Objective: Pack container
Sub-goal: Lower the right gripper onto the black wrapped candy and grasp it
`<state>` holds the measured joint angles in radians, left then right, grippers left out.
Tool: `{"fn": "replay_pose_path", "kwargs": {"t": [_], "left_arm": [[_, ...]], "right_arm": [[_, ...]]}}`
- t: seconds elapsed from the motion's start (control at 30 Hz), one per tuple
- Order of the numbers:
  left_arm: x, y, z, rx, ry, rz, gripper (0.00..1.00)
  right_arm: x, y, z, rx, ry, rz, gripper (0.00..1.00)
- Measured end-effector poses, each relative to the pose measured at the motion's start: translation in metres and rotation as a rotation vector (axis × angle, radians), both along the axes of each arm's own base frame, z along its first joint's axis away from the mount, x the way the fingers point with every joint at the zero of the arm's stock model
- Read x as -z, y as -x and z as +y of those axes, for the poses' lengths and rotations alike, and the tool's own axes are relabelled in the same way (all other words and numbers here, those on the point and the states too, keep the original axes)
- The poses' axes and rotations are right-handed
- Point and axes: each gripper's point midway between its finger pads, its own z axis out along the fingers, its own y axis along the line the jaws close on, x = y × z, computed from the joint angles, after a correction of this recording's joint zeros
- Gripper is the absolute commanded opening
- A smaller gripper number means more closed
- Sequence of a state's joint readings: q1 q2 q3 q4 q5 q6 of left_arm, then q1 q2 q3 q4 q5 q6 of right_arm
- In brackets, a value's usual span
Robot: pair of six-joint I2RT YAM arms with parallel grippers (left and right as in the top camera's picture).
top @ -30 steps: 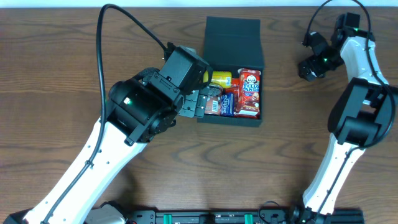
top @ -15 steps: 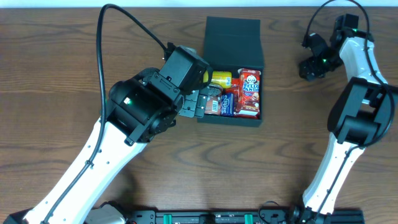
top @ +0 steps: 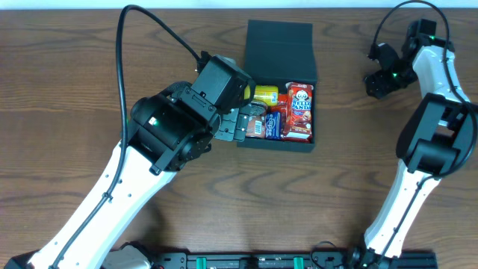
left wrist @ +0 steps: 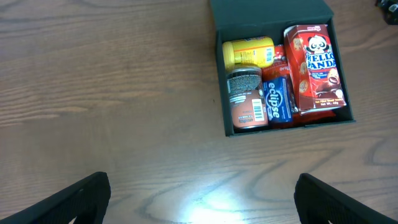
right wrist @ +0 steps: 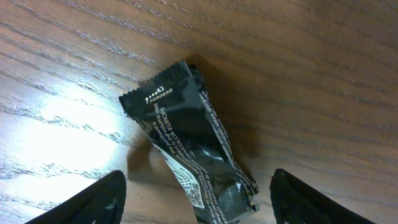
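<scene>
looking from overhead: the container stands on the table near the far edge, about in the middle, with its lid folded back flat behind it.
container inside, overhead: a hello panda box lies along the right wall and a yellow jar at the back left; other small snacks fill the space between them.
left claw, overhead: the left claw is just beside the left wall of the container, near its front corner; from here i cannot tell how its fingers stand.
right claw, overhead: the right claw is well apart from the container, far on the right, low over the table.
left wrist view: the two fingers are spread wide at the bottom corners and grip nothing; only bare table is between them.
container, left wrist view: it is ahead of the claw, lid open; inside lie the yellow jar, a dark jar, a blue eclipse pack and the hello panda box.
right wrist view: the fingers are spread, one on each side of a black wrapper that lies on the table; they do not seem to touch it.
</scene>
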<state>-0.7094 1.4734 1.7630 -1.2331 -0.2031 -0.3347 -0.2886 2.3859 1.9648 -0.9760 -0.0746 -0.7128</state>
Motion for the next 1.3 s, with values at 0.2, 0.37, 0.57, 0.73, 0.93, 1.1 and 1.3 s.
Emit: {"fn": "replay_pose_path", "kwargs": {"t": [0.2,0.37,0.57,0.73,0.93,1.1,1.3], "left_arm": [[0.0001,0.0002,0.0002,0.0,-0.001,0.001,0.95],[0.0002,0.0002,0.0002,0.0,-0.001,0.001,0.95],[0.0002,0.0002,0.0002,0.0,-0.001,0.001,0.95],[0.0002,0.0003,0.0003,0.0,-0.001,0.001,0.95],[0.0002,0.0003,0.0003,0.0,-0.001,0.001,0.95],[0.0002,0.0003,0.0003,0.0,-0.001,0.001,0.95],[0.0002,0.0003,0.0003,0.0,-0.001,0.001,0.95]], "right_arm": [[0.0,0.0002,0.0,0.0,0.0,0.001,0.57],[0.0,0.0002,0.0,0.0,0.0,0.001,0.51],[0.0002,0.0013,0.0003,0.0,-0.001,0.006,0.48],[0.0003,0.0019,0.0005,0.0,-0.002,0.008,0.4],[0.0003,0.0019,0.0006,0.0,-0.002,0.008,0.29],[0.0004,0.0021,0.0007,0.0,-0.003,0.009,0.2],[0.0001,0.0014,0.0042,-0.005,-0.023,0.004,0.09]]}}
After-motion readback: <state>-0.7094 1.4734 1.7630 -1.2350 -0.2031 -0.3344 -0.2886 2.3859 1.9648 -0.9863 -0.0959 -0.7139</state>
